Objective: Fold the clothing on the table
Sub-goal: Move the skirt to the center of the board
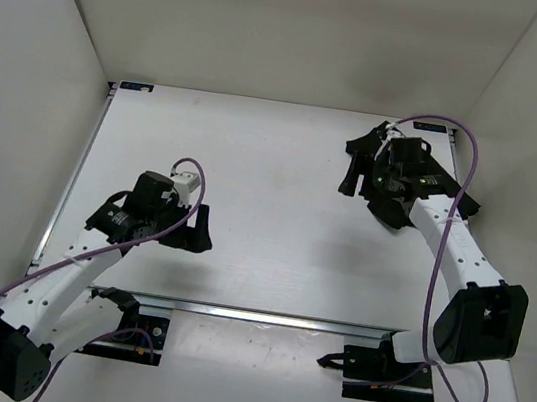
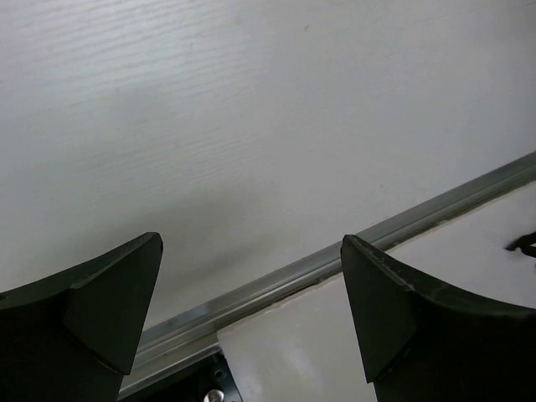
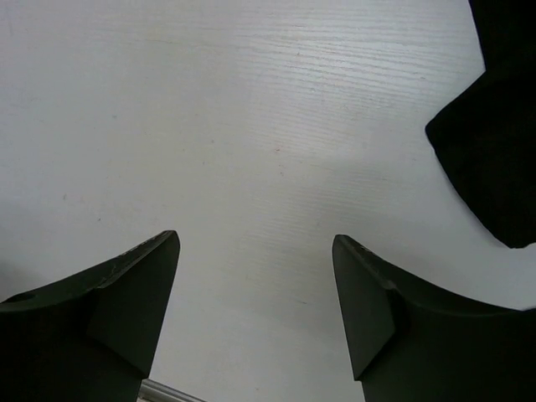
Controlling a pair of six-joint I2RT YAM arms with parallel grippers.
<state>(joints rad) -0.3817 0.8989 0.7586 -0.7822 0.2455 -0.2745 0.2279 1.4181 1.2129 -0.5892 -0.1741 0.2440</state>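
counter (image 1: 274, 162): white, with a metal rail (image 1: 261, 315) along its near edge; left tool (image 1: 201, 229) well above the counter's near left part, just beyond that rail, jaws spread wide with nothing in them. right tool (image 1: 355, 165) over the counter's far right part, jaws likewise wide apart, only bare counter between them. clothing (image 3: 494, 126): black fabric on the counter's far right part, just beside the right tool and outside its jaws, hard to tell from the right arm in the top view
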